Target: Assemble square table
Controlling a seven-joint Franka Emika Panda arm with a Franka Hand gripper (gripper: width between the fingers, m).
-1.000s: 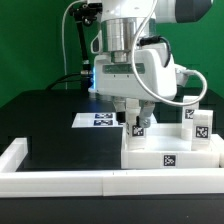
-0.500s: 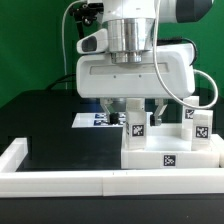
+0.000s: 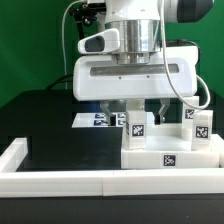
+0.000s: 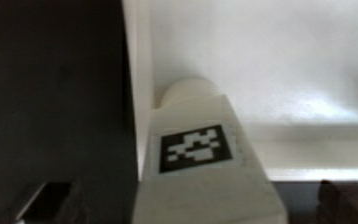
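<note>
Claw (image 3: 135, 108) tips visible around leg block (image 3: 137, 126), grip open.

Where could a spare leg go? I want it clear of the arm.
Bare black surface lies between the white rim, the marker board and the slab. It is crowded on the slab, with leg blocks and the pincer.

a: where is the gripper (image 3: 137, 108)?
b: over the white slab (image 3: 170, 150), a tagged leg block (image 3: 137, 125) upright between its fingers.
a: other blocks?
b: two (image 3: 198, 122) toward the exterior view's right. the marker board (image 3: 98, 120) lies behind on the table (image 3: 60, 140).
</note>
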